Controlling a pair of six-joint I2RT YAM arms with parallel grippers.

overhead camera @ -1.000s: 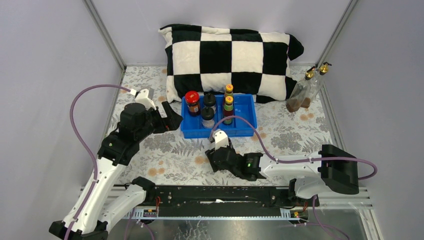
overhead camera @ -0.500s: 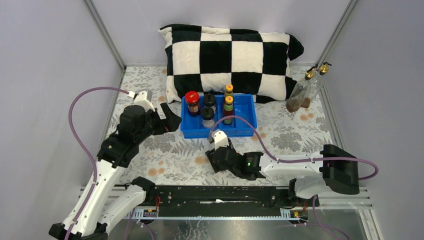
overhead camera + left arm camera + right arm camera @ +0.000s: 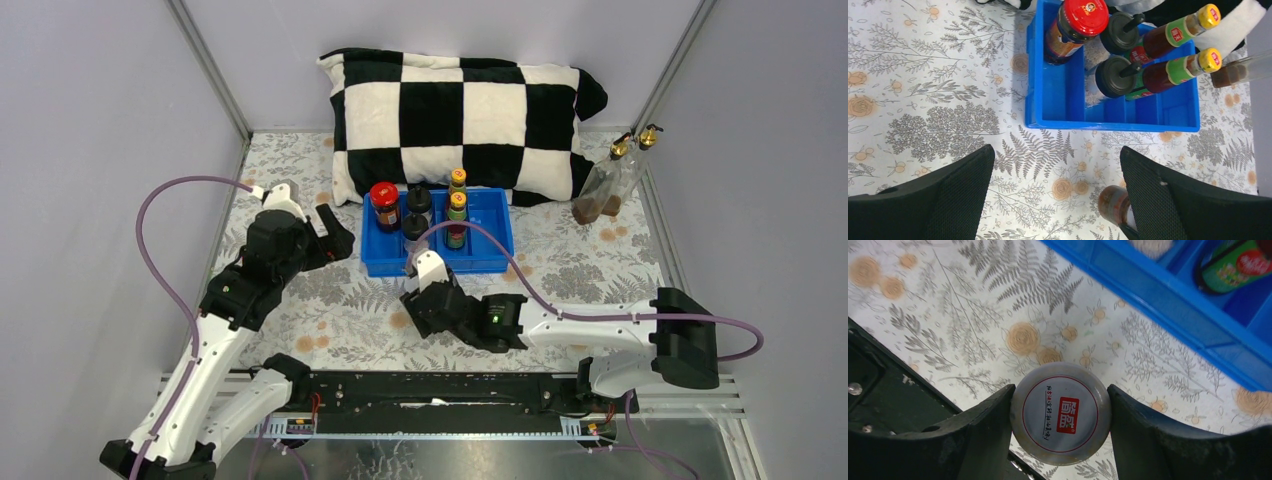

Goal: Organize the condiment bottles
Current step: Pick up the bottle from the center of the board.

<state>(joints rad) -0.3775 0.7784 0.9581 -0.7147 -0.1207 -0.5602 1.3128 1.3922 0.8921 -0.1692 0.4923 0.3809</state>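
One upright white-lidded jar (image 3: 1060, 412) is clamped in the right gripper's (image 3: 1060, 405) jaws, just short of the blue tray's (image 3: 1168, 310) near wall; the left gripper's (image 3: 1058, 190) jaws gape empty beside the tray.

I see the tray (image 3: 488, 264) mid-table (image 3: 330, 310), with the pillow (image 3: 460, 105) right behind it. In the tray, a wide-lidded jar (image 3: 385, 205) stands at the left. Two capped jars (image 3: 417, 200) stand beside it, one behind the other, and then two slim sauce bottles (image 3: 457, 195) likewise. Two spouted bottles (image 3: 612, 180) lean in the far right corner. A loose jar (image 3: 1114, 204) sits before the tray, clasped between my right gripper's (image 3: 1060, 390) fingers. My left gripper (image 3: 335, 232) is left of the tray.
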